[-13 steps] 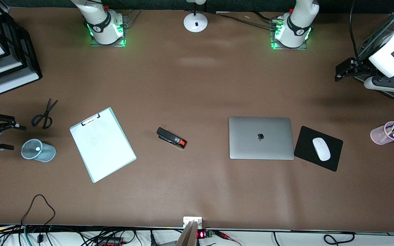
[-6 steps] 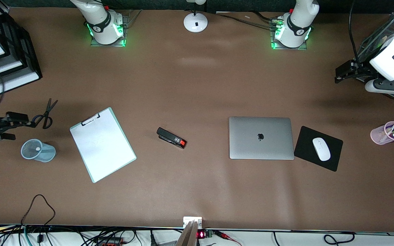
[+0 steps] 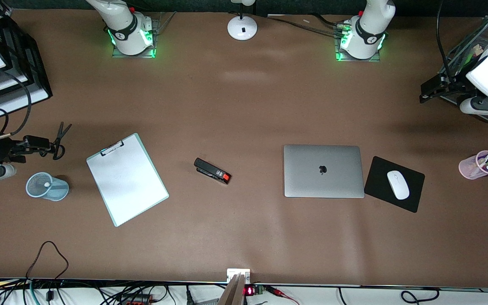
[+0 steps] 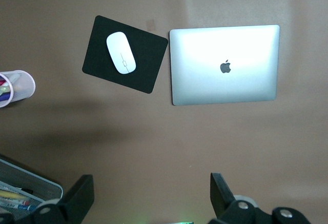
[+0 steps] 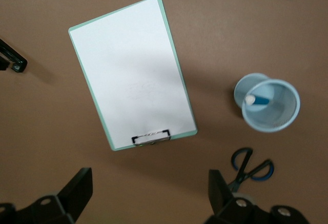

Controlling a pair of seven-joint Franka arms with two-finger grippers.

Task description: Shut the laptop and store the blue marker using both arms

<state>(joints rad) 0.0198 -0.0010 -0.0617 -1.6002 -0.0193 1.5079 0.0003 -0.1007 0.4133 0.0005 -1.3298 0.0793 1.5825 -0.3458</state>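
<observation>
The laptop (image 3: 323,170) lies shut on the table, silver lid up with the apple logo showing; it also shows in the left wrist view (image 4: 224,65). The blue marker (image 3: 47,184) stands in a light-blue mesh cup (image 3: 48,187), white end up; the right wrist view shows the marker (image 5: 255,100) in that cup (image 5: 267,102). My right gripper (image 3: 32,150) is open and empty, up over the table between the cup and the scissors (image 3: 57,140); its jaws (image 5: 148,190) stand wide. My left gripper (image 3: 424,93) is open and empty, high at the left arm's end of the table (image 4: 151,193).
A clipboard (image 3: 127,180) and a stapler (image 3: 212,170) lie mid-table. A white mouse (image 3: 397,184) sits on a black mouse pad (image 3: 379,169) beside the laptop. A pink pen cup (image 3: 479,166), black stacked trays (image 3: 28,63) and a lamp base (image 3: 242,27) stand at the edges.
My right gripper has lifted and swung from beside the blue cup toward the scissors. My left gripper has barely moved. Laptop and marker have not moved.
</observation>
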